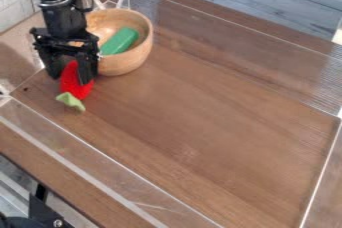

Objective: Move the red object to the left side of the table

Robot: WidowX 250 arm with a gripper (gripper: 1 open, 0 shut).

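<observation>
The red object (74, 88) lies on the table (214, 102) near its left edge, its light-green tuft (68, 100) pointing toward the front. Directly above it hangs my black gripper (66, 70), jaws spread open on either side of the toy's upper end. Whether the fingers still touch the toy cannot be made out.
A wooden bowl (134, 55) holding an elongated green object (118, 42) stands just right of the gripper. A low clear plastic rim (54, 137) runs along the table's edges. Bare wood stretches to the right and front.
</observation>
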